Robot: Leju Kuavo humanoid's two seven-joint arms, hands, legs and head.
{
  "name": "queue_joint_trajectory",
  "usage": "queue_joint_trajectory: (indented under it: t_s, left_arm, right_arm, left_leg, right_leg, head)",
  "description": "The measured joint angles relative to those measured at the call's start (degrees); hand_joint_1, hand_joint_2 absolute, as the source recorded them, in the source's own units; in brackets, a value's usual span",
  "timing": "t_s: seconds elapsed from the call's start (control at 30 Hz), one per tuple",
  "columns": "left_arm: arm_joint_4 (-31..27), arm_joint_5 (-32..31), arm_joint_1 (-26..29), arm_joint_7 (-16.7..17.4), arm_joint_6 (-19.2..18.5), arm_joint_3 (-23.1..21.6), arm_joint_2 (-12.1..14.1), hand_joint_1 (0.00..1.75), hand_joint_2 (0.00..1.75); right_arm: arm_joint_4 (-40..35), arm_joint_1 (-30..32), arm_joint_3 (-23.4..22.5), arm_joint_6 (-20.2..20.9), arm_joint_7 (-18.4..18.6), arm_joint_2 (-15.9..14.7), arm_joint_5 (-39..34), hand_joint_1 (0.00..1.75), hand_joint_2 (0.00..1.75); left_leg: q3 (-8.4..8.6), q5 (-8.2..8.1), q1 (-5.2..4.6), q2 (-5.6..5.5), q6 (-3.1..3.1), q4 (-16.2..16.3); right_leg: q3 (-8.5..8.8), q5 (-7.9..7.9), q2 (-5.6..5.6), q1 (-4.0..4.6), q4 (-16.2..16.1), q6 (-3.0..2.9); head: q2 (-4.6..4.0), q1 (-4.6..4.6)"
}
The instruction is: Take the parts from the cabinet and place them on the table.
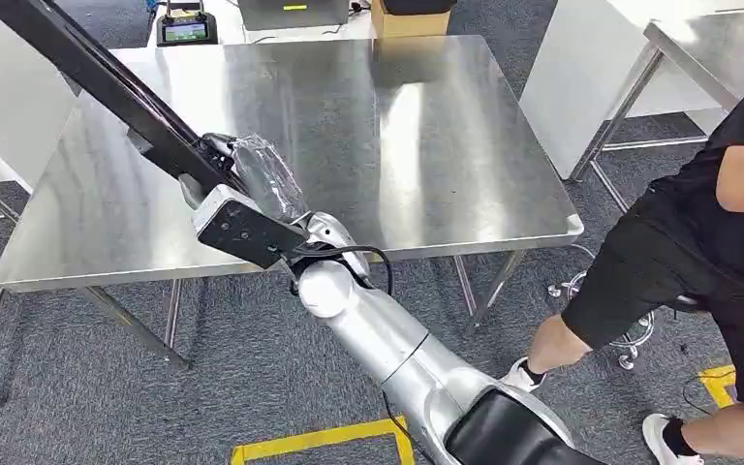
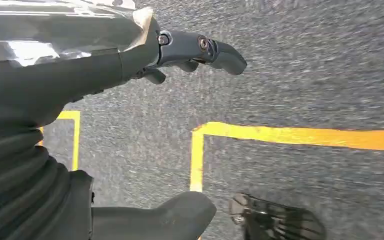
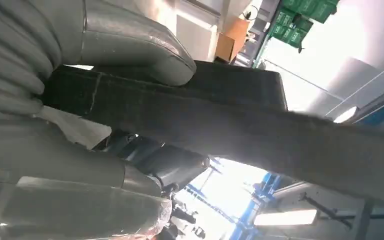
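A long black bar (image 1: 107,77) slants from the upper left corner down over the front left part of the steel table (image 1: 397,145). My right hand (image 1: 215,163) grips its lower end above the tabletop, with clear plastic film (image 1: 266,179) wrapped around the hand. In the right wrist view the thumb (image 3: 130,47) lies across the bar (image 3: 240,122). My left hand (image 2: 130,60) hangs over grey carpet with its fingers (image 2: 205,49) and thumb (image 2: 175,215) apart and nothing between them.
A person (image 1: 707,242) in black sits close at the table's right front corner. A cardboard box (image 1: 409,19) and a small screen device (image 1: 186,29) sit beyond the far edge. White furniture (image 1: 601,68) stands at the right. Yellow tape (image 2: 280,134) marks the floor.
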Motion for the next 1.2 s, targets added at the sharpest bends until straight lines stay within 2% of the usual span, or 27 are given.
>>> queue_joint_trajectory:
  t_s: [0.03,0.07,0.1,0.13,0.2,0.23,0.3,0.37,0.4,0.43,0.47,0.53,0.57,0.6,0.7,0.73,0.77,0.83,0.9,0.93,0.97,1.0,1.07,1.1,1.13,1.17,1.2]
  left_arm:
    - [0.0,0.33,0.0,0.0,0.15,0.02,-0.06,0.0,1.75]
    - [0.04,0.53,0.01,0.0,0.18,0.11,-0.15,0.0,1.75]
    - [0.02,0.77,0.01,0.04,0.24,0.2,-0.17,0.0,1.75]
    - [0.02,0.9,-0.09,0.11,0.26,0.22,-0.2,0.0,1.75]
    - [0.02,1.03,-0.05,0.17,0.24,0.41,-0.26,0.0,1.75]
    - [0.0,1.03,-0.09,0.2,0.24,0.46,-0.07,0.0,1.75]
    - [0.02,1.16,-0.3,0.13,0.24,0.59,-0.33,0.0,1.75]
    - [0.02,1.51,-0.14,0.11,0.24,0.74,-0.31,0.0,1.75]
    - [0.02,1.64,-0.04,0.05,0.24,0.94,-0.31,0.0,1.75]
    - [0.02,1.75,-0.01,-0.02,0.24,1.11,-0.31,0.0,1.75]
    - [0.02,1.82,0.04,-0.04,0.24,1.22,-0.28,0.0,1.75]
    - [0.02,1.9,0.1,-0.22,0.24,1.27,-0.24,0.0,1.75]
    - [0.02,1.93,0.23,-0.28,0.22,1.33,-0.22,0.0,1.75]
    - [0.02,1.93,0.14,-0.35,0.13,1.38,-0.19,0.0,1.75]
    - [-0.02,1.88,0.29,-0.46,-0.17,1.38,-0.2,0.0,1.75]
    - [-0.02,1.88,0.27,-0.55,-0.35,1.38,-0.26,0.0,1.75]
    - [-0.02,1.86,0.26,-0.57,-0.52,1.38,-0.28,0.0,1.75]
    - [-0.02,1.88,0.11,-0.7,-0.59,1.38,-0.24,0.0,1.75]
    - [-0.02,1.82,0.24,-0.98,-0.65,1.38,-0.24,0.0,1.75]
    - [-0.02,1.71,0.33,-1.14,-0.76,1.38,-0.24,0.0,1.75]
    - [-0.02,1.69,0.41,-1.33,-0.81,1.38,-0.33,0.0,1.75]
    - [-0.02,1.64,0.46,-1.42,-0.81,1.38,-0.39,0.0,1.75]
    - [-0.02,1.6,0.51,-1.53,-0.81,1.38,-0.41,0.0,1.75]
    - [-0.02,1.53,0.37,-1.55,-0.81,1.38,-0.39,0.0,1.75]
    - [-0.02,1.51,0.32,-1.6,-0.85,1.36,-0.35,0.0,1.75]
    - [-0.02,1.42,0.38,-1.55,-0.94,1.33,-0.28,0.0,1.75]
    - [-0.02,1.25,0.38,-1.57,-0.94,1.31,-0.17,0.0,1.75]
  right_arm:
    - [0.22,-0.22,0.02,-0.07,0.49,0.02,0.49,1.75,1.75]
    - [0.59,-0.51,0.07,-0.11,0.88,0.02,0.86,1.75,1.75]
    - [0.85,-1.0,0.15,-0.2,1.62,0.07,0.81,1.75,1.75]
    - [1.05,-1.45,0.42,-0.31,2.28,0.39,0.64,1.75,1.75]
    - [1.46,-2.66,1.33,-0.68,3.48,0.87,-0.21,1.75,1.75]
    - [1.64,-3.13,1.73,-0.79,3.87,1.11,-0.48,1.75,1.75]
    - [2.45,-4.51,2.97,-1.16,4.57,1.25,-1.33,1.75,1.75]
    - [3.37,-4.86,3.91,-1.4,5.05,1.25,-2.27,1.75,1.75]
    - [3.97,-4.88,4.33,-1.49,5.38,1.25,-2.64,1.75,1.75]
    - [4.52,-4.97,4.65,-1.49,5.51,1.25,-2.88,1.75,1.75]
    - [4.96,-5.04,5.03,-1.53,5.6,1.25,-3.04,1.75,1.75]
    - [5.77,-5.33,5.73,-1.99,5.66,1.25,-3.52,1.75,1.75]
    - [6.38,-5.63,5.96,-2.36,5.66,1.09,-3.52,1.75,1.75]
    - [6.82,-5.89,6.36,-2.71,5.77,1.18,-3.21,1.75,1.75]
    - [7.52,-6.54,6.86,-4.13,6.67,1.27,-0.89,1.75,1.75]
    - [7.67,-6.75,7.02,-4.48,7.13,1.29,-0.06,1.75,1.75]
    - [7.83,-7.07,7.1,-5.03,7.24,1.22,0.73,1.75,1.75]
    - [8.24,-7.41,7.37,-5.51,7.78,1.11,1.57,1.75,1.75]
    - [9.05,-7.21,7.56,-6.47,8.51,0.87,3.92,1.75,1.75]
    - [9.66,-7.13,7.71,-7.62,9.31,0.72,6.44,1.75,1.75]
    - [10.21,-7.13,7.76,-8.77,9.84,0.63,8.91,1.75,1.75]
    - [10.73,-7.14,7.76,-9.71,10.1,0.55,10.98,1.75,1.75]
    - [11.46,-7.2,7.76,-10.6,10.45,0.46,13.41,1.75,1.75]
    - [11.93,-7.33,7.74,-11.21,10.8,0.44,14.73,1.75,1.75]
    - [12.2,-7.47,7.78,-11.61,11.26,0.53,16.27,1.75,1.75]
    - [12.54,-7.55,7.61,-12.5,12.63,0.46,18.98,1.75,1.75]
    - [13.29,-7.78,7.63,-13.91,14.3,0.52,22.86,1.75,1.75]
  left_leg:
    - [0.87,-0.86,-0.02,-0.03,-0.21,-0.01]
    - [1.39,-1.53,-0.36,-0.09,-0.48,0.35]
    - [1.51,-2.27,-0.4,-0.29,-0.87,0.08]
    - [1.69,-2.53,-0.3,-0.18,-1.28,-0.2]
    - [2.15,-1.88,-0.28,-0.07,-1.69,1.02]
    - [0.64,-1.73,-0.05,0.1,-1.91,3.24]
    - [-4.02,-1.96,0.29,0.24,-2.67,11.26]
    - [-8.96,-6.62,0.75,0.49,-3.66,17.28]
    - [-10.6,-7.87,0.94,0.52,-4.03,18.12]
    - [-11.16,-7.41,1.14,0.6,-4.18,17.07]
    - [-10.66,-5.21,1.31,0.76,-4.2,13.97]
    - [-7.61,2.74,1.42,0.84,-3.79,4.14]
    - [-7.22,5.9,1.25,0.87,-3.26,0.73]
    - [-6.99,3.82,0.96,1.01,-2.9,0.88]
    - [-5.98,4.11,0.43,1.14,-1.57,0.42]
    - [-5.04,4.19,0.92,0.85,-1.28,-0.28]
    - [-4.32,3.97,0.75,0.7,-1.03,-0.63]
    - [-3.52,3.22,0.79,0.74,-0.35,-0.67]
    - [-2.4,2.02,0.78,0.66,-0.2,-0.68]
    - [-1.62,1.4,0.79,0.5,-0.24,-0.68]
    - [-0.75,0.75,0.8,0.32,-0.37,-0.68]
    - [0.27,-0.01,0.8,0.21,-0.56,-0.67]
    - [1.38,-1.57,0.74,0.11,-1.11,-0.66]
    - [2.38,-2.6,0.41,0.07,-1.39,0.19]
    - [2.18,-3.22,0.26,0.04,-1.88,-0.27]
    - [3.15,-3.36,0.18,0.14,-2.17,0.08]
    - [3.38,-3.72,0.2,0.13,-2.24,0.68]
  right_leg:
    - [1.38,4.95,-0.14,0.05,-5.78,0.46]
    - [1.72,8.47,-0.28,0.13,-8.1,0.36]
    - [2.33,8.39,-0.35,0.18,-8.17,-0.89]
    - [2.9,8.86,-0.19,0.47,-8.14,-1.55]
    - [3.7,8.71,-0.03,-0.19,-8.61,-2.74]
    - [4.55,8.51,0.01,-0.57,-9.2,-2.96]
    - [5.76,7.62,-0.08,-0.58,-9.33,-4.16]
    - [6.81,6.46,-0.02,-0.52,-9.33,-4.25]
    - [7.44,5.9,0.09,-0.52,-9.32,-4.17]
    - [8.13,5.32,0.21,-0.54,-9.32,-4.04]
    - [9.04,4.67,0.32,-0.56,-9.31,-3.87]
    - [10.88,3.22,0.33,-0.57,-9.33,-3.43]
    - [11.15,2.62,0.34,-0.43,-9.28,-3.13]
    - [11.32,2.28,0.49,-0.16,-9.33,-2.67]
    - [12.06,2.0,0.45,0.23,-9.88,-1.45]
    - [11.13,1.63,0.37,0.31,-8.87,-1.11]
    - [9.38,2.24,0.14,-0.02,-5.32,-0.77]
    - [3.52,1.24,0.13,-0.07,3.65,-1.05]
    - [-1.81,-2.77,0.12,-0.09,9.21,-2.0]
    - [-2.97,-3.76,0.11,-0.1,8.96,-1.66]
    - [-3.0,-3.35,0.11,-0.18,6.85,-1.11]
    - [-2.14,-0.99,0.03,-0.27,2.66,-0.21]
    - [0.0,7.66,-0.54,-0.42,-6.64,1.31]
    - [-0.15,9.02,-0.93,-0.4,-8.69,0.66]
    - [1.05,9.07,-0.94,-0.19,-7.91,-0.42]
    - [1.1,10.08,-0.68,-0.51,-8.24,-1.11]
    - [1.45,10.01,-0.5,-0.78,-8.17,-1.63]
  head:
    - [0.0,0.0]
    - [0.0,0.02]
    - [0.0,0.13]
    - [0.02,-0.02]
    - [0.0,0.0]
    - [0.0,0.04]
    - [0.0,-0.07]
    - [0.0,-0.07]
    - [0.0,-0.09]
    - [0.0,-0.11]
    - [0.0,-0.09]
    - [0.0,-0.09]
    - [0.0,-0.07]
    - [0.0,-0.18]
    - [0.0,-0.13]
    - [0.0,0.02]
    - [0.0,0.04]
    - [0.0,0.18]
    - [0.0,0.17]
    - [0.0,0.17]
    - [0.0,0.2]
    - [0.0,0.2]
    - [0.0,0.24]
    - [0.02,0.09]
    - [0.0,0.18]
    - [0.02,0.04]
    - [0.0,0.07]
